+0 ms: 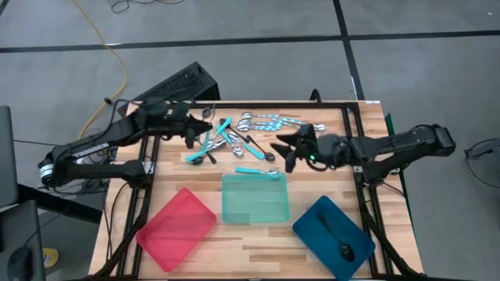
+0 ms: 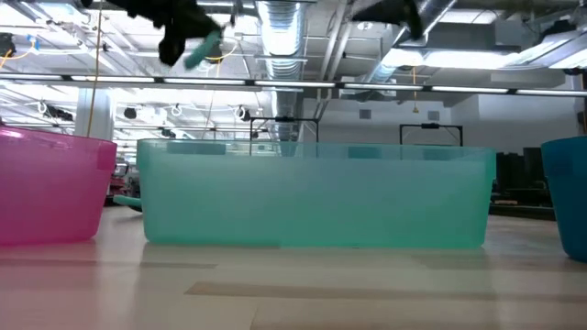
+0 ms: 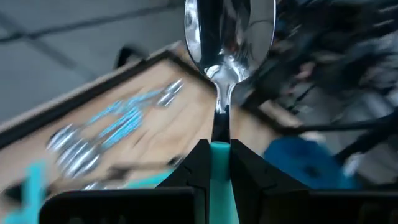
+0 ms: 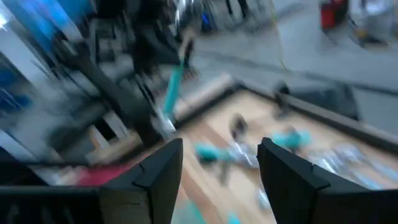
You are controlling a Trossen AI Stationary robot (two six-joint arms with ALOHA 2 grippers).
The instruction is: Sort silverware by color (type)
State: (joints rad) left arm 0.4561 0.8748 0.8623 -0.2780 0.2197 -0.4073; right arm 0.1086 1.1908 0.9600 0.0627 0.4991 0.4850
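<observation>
My left gripper [image 1: 194, 129] is over the table's far left part, raised above the spoon pile, and shut on a spoon [image 3: 229, 37] with a shiny silver bowl and a turquoise handle. The low view shows that handle [image 2: 204, 48] high above the table. The pile of silver, turquoise-handled and dark spoons [image 1: 248, 129] lies on the far middle of the table. My right gripper [image 1: 286, 150] hovers just right of the pile, open and empty; its fingers [image 4: 163, 168] stand apart. One turquoise spoon [image 1: 258, 171] lies at the teal tray's far edge. A dark spoon [image 1: 344, 250] lies in the blue tray. My left gripper pinches the spoon's turquoise handle [image 3: 219, 155] between its two fingers, close to where the handle meets the silver neck. The spoon runs across the fingers, and its bowl [image 3: 229, 31] sticks out to one side. The spoon is lifted clear of the table.
Three trays sit along the near side: red [image 1: 176, 228] on the left, teal [image 1: 255, 204] in the middle, blue [image 1: 320, 222] on the right. A black metal frame [image 1: 351, 133] borders the tabletop. A dark keyboard-like object [image 1: 176, 84] lies beyond the far left corner.
</observation>
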